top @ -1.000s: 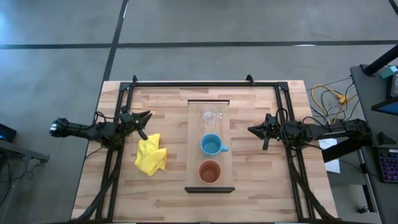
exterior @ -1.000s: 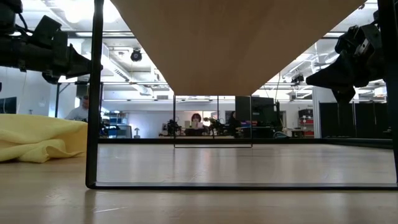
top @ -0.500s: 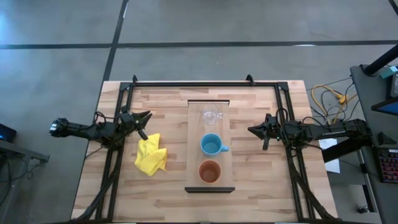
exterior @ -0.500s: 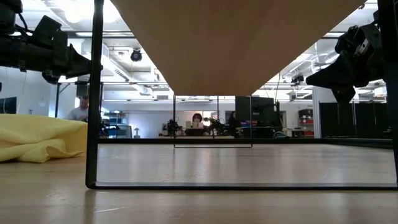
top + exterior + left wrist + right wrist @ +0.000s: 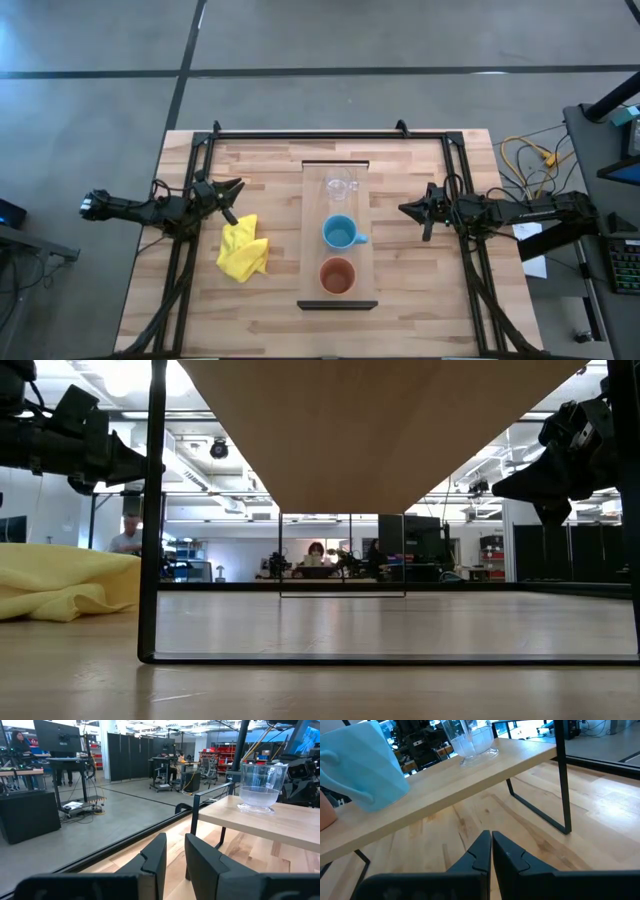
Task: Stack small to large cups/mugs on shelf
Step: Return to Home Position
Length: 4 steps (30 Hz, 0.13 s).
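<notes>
Both arms are pointing level at the shelf (image 5: 312, 230) from opposite sides. The left pincer (image 5: 238, 185) is gaping slightly, holding nothing; the right pincer (image 5: 402, 209) is sitting clenched and empty.

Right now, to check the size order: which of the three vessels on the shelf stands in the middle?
The light-blue mug, handle toward the right gripper; the clear glass mug and orange-brown cup flank it.

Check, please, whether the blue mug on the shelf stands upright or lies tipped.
Upright: from above the blue mug shows its round open mouth, base resting on the shelf.
</notes>
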Motion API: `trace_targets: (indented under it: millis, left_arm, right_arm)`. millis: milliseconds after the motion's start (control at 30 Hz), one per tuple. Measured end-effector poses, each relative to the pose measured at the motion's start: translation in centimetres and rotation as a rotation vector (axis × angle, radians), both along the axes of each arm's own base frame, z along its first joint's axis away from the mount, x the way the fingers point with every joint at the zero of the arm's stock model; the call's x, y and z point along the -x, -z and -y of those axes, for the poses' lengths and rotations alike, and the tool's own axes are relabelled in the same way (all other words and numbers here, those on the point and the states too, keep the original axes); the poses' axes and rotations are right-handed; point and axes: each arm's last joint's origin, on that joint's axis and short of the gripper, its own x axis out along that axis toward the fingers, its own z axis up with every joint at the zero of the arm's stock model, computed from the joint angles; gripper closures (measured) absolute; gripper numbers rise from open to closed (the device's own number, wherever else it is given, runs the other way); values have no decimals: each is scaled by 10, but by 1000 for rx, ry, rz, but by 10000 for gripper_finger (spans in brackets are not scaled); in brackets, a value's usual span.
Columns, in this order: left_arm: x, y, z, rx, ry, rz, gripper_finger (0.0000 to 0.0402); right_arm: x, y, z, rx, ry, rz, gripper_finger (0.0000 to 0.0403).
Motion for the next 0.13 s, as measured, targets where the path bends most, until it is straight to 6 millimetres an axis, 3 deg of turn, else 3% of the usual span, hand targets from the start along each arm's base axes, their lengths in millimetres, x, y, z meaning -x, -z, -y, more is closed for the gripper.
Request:
trace_targets:
  millis: [133]
  left_arm:
    - [0, 0, 0, 0, 0, 0, 345]
  right_arm:
    - [0, 0, 0, 0, 0, 0, 394]
